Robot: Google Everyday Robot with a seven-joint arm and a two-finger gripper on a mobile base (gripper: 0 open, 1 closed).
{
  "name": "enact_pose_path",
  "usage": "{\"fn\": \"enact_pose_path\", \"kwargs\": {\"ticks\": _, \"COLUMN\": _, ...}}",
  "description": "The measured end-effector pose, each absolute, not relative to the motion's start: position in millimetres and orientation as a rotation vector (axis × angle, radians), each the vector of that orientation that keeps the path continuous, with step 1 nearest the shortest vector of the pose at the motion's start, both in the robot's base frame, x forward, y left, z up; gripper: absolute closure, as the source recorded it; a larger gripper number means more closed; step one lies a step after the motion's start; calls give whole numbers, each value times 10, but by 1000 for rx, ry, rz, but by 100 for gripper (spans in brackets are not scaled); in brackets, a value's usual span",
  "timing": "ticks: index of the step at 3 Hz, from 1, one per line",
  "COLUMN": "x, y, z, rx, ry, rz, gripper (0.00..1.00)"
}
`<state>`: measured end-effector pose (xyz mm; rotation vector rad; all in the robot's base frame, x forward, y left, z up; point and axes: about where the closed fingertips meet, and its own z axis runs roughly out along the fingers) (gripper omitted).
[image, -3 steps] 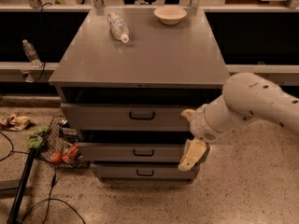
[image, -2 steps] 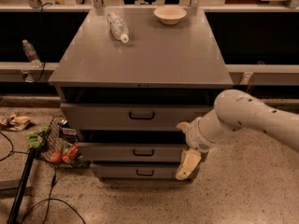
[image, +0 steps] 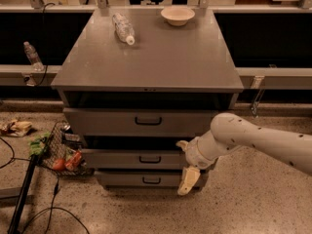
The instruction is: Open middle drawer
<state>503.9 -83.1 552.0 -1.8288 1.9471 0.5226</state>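
Note:
The grey cabinet (image: 146, 57) has three drawers stacked in its front. The middle drawer (image: 117, 159) is a low grey panel with a small black loop handle (image: 150, 159) at its centre; no tray inside shows. My gripper (image: 185, 162) hangs on the white arm (image: 253, 140) coming in from the right. It sits in front of the right end of the middle drawer, to the right of the handle and apart from it. Its cream fingers (image: 188, 180) are spread, one pointing up-left, one pointing down over the bottom drawer (image: 126, 179). It holds nothing.
The top drawer (image: 107, 122) is taller and wider. A clear plastic bottle (image: 123, 28) lies on the cabinet top, and a white bowl (image: 178, 15) stands at its back. A wire basket of snacks (image: 61, 152) and cables (image: 19, 199) lie on the floor at left.
The arm has swung left and lower. The gripper has moved from higher up in front of the drawers' right end to in front of the middle drawer's right end. The drawers have not moved.

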Motion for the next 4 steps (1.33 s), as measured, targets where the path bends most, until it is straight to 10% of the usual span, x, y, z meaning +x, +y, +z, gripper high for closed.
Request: {"fn": "enact_pose_path", "kwargs": {"ticks": 4, "x": 5529, "y": -1233, "z": 4670, "rx": -1787, "ry": 1957, "rz": 271, "gripper": 0}}
